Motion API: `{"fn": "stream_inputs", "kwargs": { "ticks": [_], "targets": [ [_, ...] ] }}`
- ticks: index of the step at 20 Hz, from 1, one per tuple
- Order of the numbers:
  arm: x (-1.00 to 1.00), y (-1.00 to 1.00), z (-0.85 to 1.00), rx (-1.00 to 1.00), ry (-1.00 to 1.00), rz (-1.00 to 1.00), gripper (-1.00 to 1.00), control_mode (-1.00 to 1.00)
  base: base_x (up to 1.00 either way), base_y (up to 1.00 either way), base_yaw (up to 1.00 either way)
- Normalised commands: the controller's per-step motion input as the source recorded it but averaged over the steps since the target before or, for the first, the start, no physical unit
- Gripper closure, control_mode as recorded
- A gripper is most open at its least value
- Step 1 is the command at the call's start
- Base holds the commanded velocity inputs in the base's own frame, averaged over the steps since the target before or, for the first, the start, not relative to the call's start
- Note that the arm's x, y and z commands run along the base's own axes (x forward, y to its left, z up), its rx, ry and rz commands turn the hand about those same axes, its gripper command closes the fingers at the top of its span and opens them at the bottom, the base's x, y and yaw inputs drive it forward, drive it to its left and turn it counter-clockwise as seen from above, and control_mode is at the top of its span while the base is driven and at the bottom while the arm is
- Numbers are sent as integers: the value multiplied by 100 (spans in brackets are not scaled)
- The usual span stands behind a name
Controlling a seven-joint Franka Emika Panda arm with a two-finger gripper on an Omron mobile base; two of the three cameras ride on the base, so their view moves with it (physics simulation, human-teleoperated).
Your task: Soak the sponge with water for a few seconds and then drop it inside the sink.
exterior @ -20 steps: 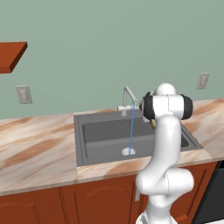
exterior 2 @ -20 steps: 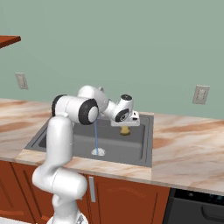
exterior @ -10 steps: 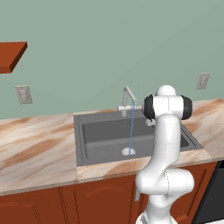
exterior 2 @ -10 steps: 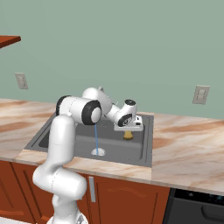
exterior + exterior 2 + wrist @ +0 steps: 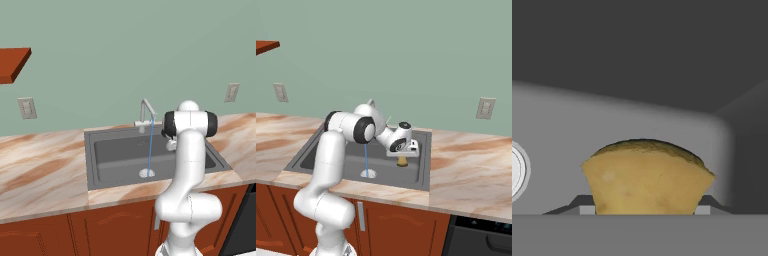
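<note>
My gripper (image 5: 402, 157) is shut on the yellow-olive sponge (image 5: 402, 161) and holds it low over the right part of the dark grey sink (image 5: 425, 167). In the hand view the sponge (image 5: 646, 177) bulges up between the two fingertips, with the sink's grey wall (image 5: 637, 120) behind it and the round silvery drain (image 5: 516, 170) at the left edge. The water (image 5: 365, 158) falls as a thin blue stream onto the drain (image 5: 368, 174), clearly to the left of the sponge and apart from it. From the other side, the stream of water (image 5: 149, 152) drops from the slim faucet (image 5: 146, 108).
Marbled counter (image 5: 40, 170) runs on both sides of the sink, with wooden cabinets (image 5: 401, 225) below. Wall outlets (image 5: 485, 107) sit on the green wall. A wooden shelf (image 5: 12, 62) hangs at the upper left. A dark appliance (image 5: 481, 237) stands at the lower right.
The gripper has sunk a little lower into the sink with the sponge still in it. The water keeps running.
</note>
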Motion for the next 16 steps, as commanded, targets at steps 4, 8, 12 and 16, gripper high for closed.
{"fn": "stream_inputs", "kwargs": {
  "ticks": [4,8,12,16],
  "targets": [
    [-7,2,-31,0,0,0,100,-100,0,0,0],
    [-4,2,-29,0,0,0,100,-100,0,0,0],
    [-5,0,-29,0,0,0,100,-100,0,0,0],
    [0,1,-29,0,-2,0,100,-100,0,0,0]
  ]
}}
